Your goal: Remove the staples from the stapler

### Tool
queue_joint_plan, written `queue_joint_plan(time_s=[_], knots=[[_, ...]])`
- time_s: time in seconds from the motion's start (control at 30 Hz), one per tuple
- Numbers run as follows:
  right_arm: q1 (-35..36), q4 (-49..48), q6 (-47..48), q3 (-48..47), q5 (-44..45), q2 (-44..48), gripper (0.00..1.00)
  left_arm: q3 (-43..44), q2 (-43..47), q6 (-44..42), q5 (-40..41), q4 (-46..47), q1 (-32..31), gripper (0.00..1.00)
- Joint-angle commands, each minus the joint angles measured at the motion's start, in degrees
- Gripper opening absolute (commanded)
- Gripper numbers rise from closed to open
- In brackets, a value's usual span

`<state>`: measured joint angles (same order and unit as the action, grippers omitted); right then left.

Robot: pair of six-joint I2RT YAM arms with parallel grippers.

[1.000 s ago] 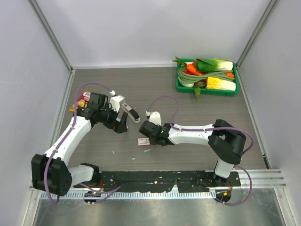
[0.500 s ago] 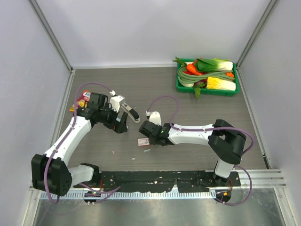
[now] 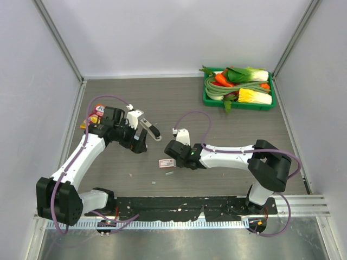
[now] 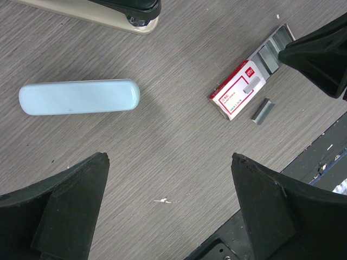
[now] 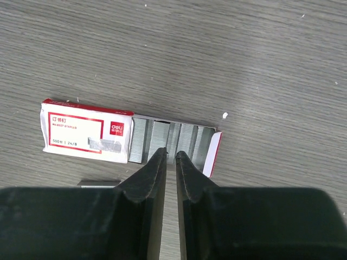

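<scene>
One small change: within the last second the right gripper (image 5: 168, 154) slid a little toward 4 o'clock in the top view. It was above the box (image 5: 87, 132), whose tray (image 5: 190, 142) was pulled out. Its jaws were nearly closed, with nothing visible between them. The left gripper (image 4: 168, 157) hung wide open, and the stapler (image 4: 78, 97) lay untouched at its 2 o'clock. One strip of staples (image 4: 261, 111) lay just beside the box, unmoved. Probably the unloading was done already.
</scene>
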<state>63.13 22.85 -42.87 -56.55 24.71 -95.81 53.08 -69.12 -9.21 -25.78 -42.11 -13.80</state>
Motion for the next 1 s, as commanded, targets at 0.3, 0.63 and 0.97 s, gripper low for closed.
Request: queue_joint_plan(time_s=[0.3,0.63,0.97], knots=[[-0.20,-1.58,-0.02,-1.01,1.48,0.36,0.11,0.36,1.18,-0.10,-1.64,-0.43,0.27,0.99],[-0.20,-1.23,1.73,-3.12,0.52,-2.36,0.12,0.45,1.10,-0.19,-1.64,-0.43,0.35,0.99],[-0.20,-2.64,2.79,-2.77,-0.98,-1.57,0.13,0.45,0.92,-0.10,-1.73,-0.52,0.27,0.99]])
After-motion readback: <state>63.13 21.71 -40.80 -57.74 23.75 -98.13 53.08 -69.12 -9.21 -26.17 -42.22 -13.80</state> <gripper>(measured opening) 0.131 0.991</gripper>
